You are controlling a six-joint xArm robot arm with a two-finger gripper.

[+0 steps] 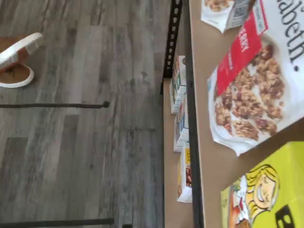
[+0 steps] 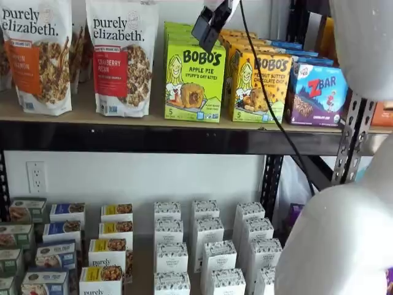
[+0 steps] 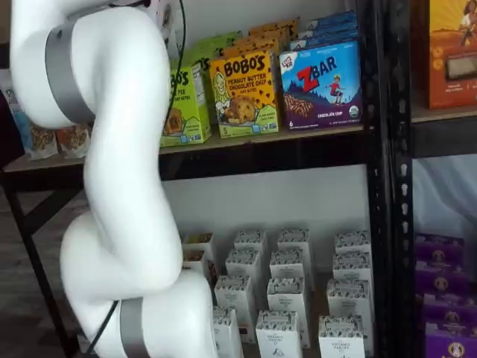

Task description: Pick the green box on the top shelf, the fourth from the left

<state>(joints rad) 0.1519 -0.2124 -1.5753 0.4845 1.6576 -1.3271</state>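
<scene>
The green box [image 2: 193, 74] is a lime-green Bobo's Apple Pie carton. It stands upright on the top shelf [image 2: 147, 118], a tan board with a black front beam. In a shelf view my gripper [image 2: 209, 29] hangs from above, its black fingers in front of the box's upper right corner. No clear gap shows between them, and they hold nothing. In a shelf view the white arm covers the left part of the box [image 3: 186, 104]. The wrist view shows a corner of the green box [image 1: 270, 190] with the cartoon girl on the shelf board [image 1: 209, 156].
A Purely Elizabeth cranberry granola bag [image 2: 123, 58] stands left of the green box, a yellow-orange Bobo's peanut butter box [image 2: 261, 83] right of it, then a blue ZBar box [image 2: 319, 92]. Several small boxes [image 2: 206, 246] fill the lower shelf. My white arm [image 3: 119, 186] stands before the shelves.
</scene>
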